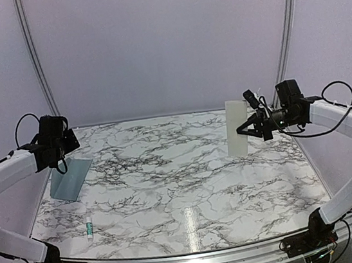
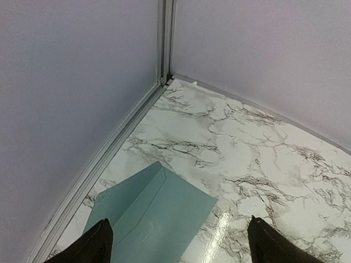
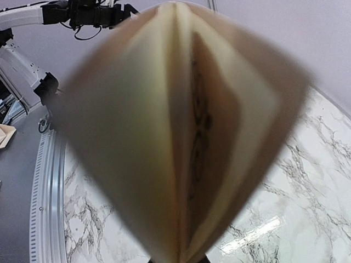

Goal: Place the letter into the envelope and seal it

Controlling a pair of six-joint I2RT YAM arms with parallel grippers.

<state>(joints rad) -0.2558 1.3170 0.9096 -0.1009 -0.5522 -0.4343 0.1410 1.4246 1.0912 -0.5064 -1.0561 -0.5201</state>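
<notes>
The grey-blue envelope lies flat at the table's left edge, its flap toward the side wall. My left gripper hovers above its far end, open and holding nothing. In the left wrist view the envelope lies below and between the two dark fingertips, clear of both. At the right, my right gripper is shut on the tan letter, holding it upright above the table. The folded letter fills the right wrist view, blurred, and hides the fingers.
A small white-green tube lies near the front left. Metal rails and pale walls close in the table; the corner post stands just beyond the envelope.
</notes>
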